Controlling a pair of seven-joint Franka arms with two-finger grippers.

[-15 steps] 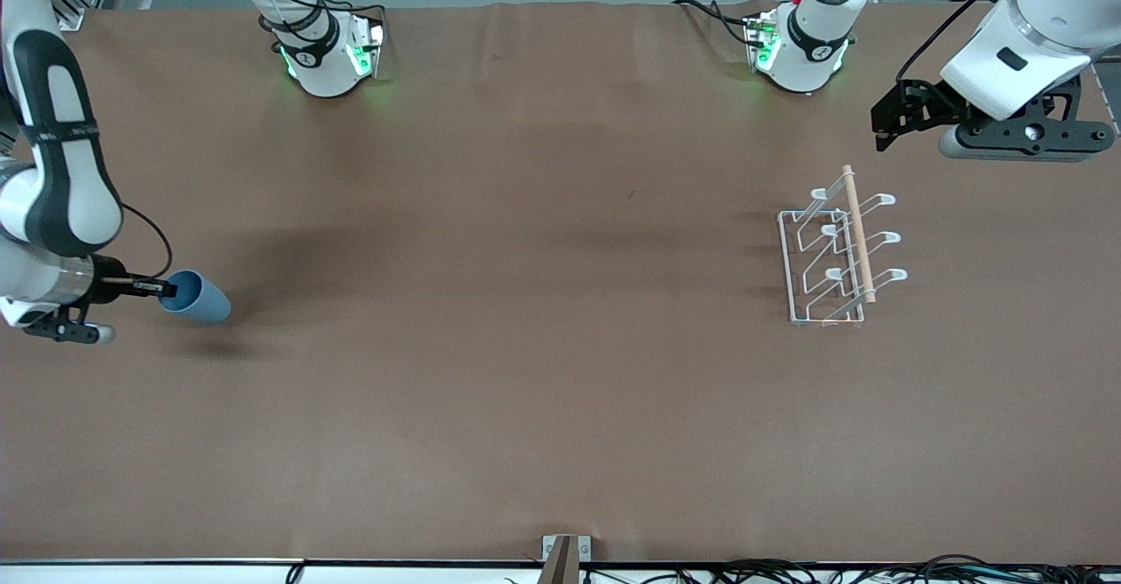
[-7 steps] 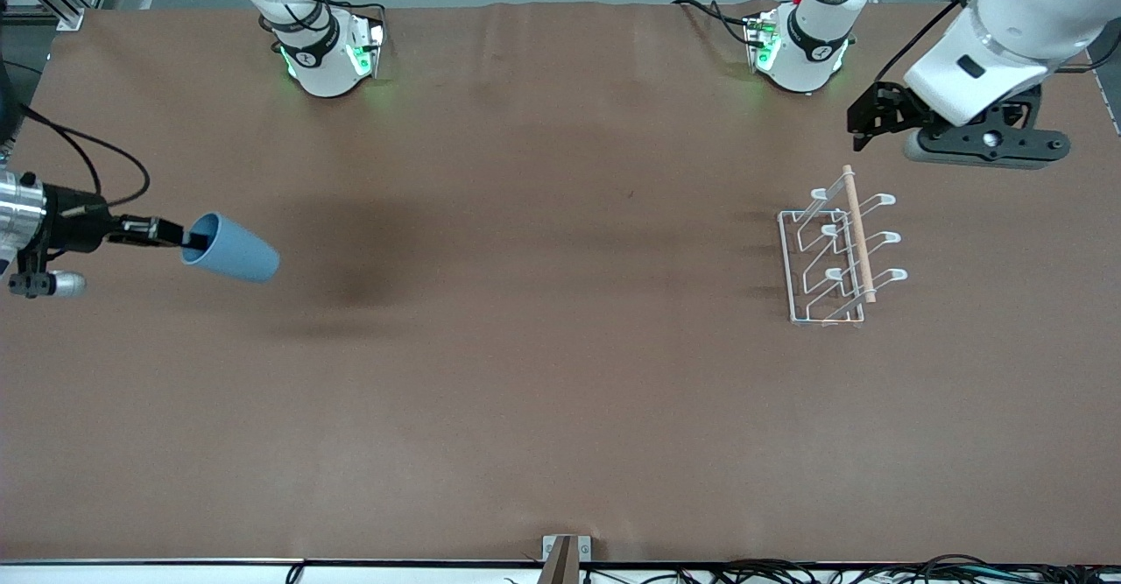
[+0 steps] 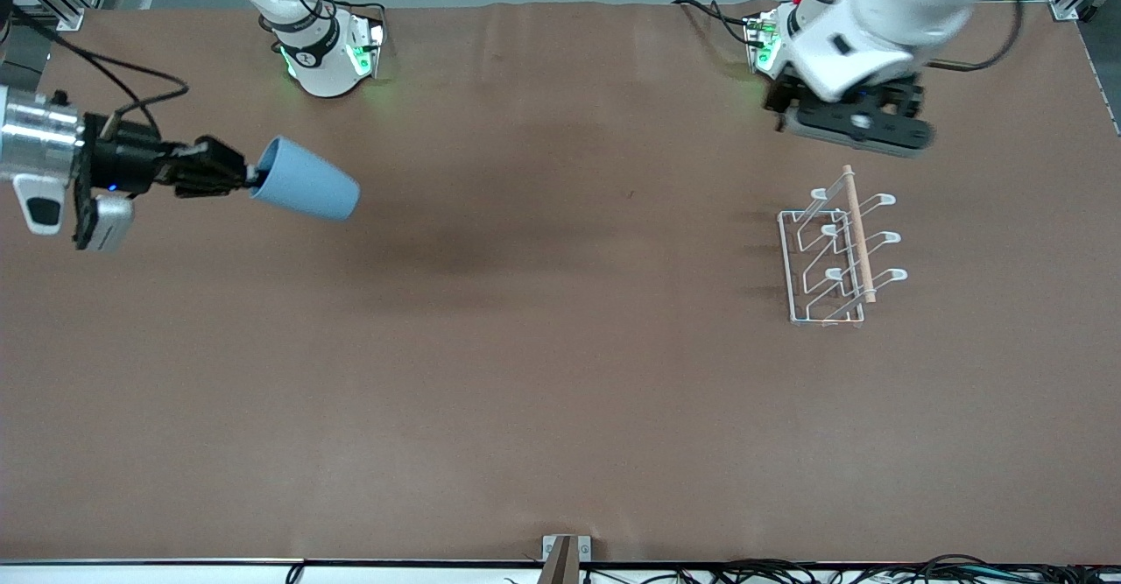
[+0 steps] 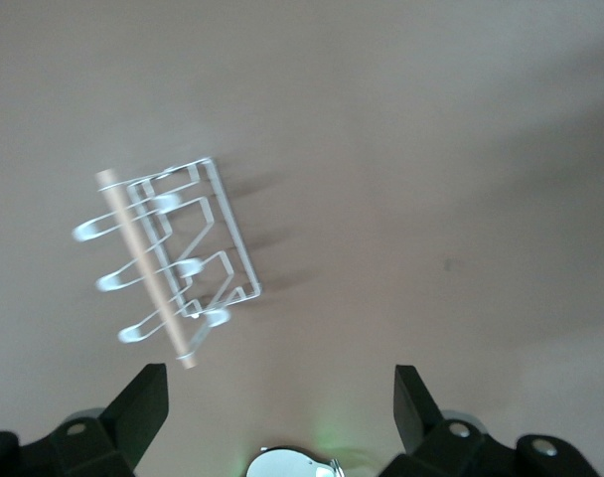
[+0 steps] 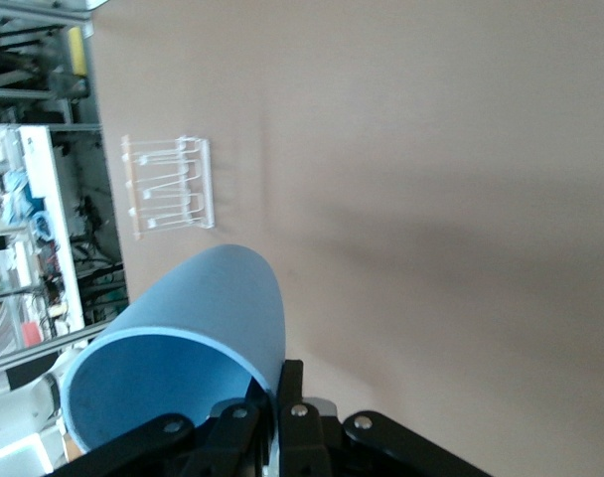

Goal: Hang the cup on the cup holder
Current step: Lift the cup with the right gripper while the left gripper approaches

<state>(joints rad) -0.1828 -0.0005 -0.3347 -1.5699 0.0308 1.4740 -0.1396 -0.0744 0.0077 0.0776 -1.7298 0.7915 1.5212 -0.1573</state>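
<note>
My right gripper (image 3: 247, 179) is shut on the rim of the light-blue cup (image 3: 306, 190) and holds it on its side in the air over the right arm's end of the table. In the right wrist view the cup (image 5: 198, 338) fills the foreground, with one finger inside the rim and one outside. The white wire cup holder (image 3: 836, 251) with its wooden dowel stands on the table toward the left arm's end; it also shows in the left wrist view (image 4: 168, 263) and the right wrist view (image 5: 168, 189). My left gripper (image 4: 280, 397) is open and empty, in the air over the table between the left arm's base and the cup holder.
The brown table (image 3: 560, 374) holds only the cup holder. The arm bases (image 3: 328, 50) stand along its edge farthest from the front camera. A small bracket (image 3: 566, 549) sits at the nearest edge.
My right gripper has lifted the cup higher and carried it toward the table's middle. My left gripper has swung from the table's end to over the area by its own base.
</note>
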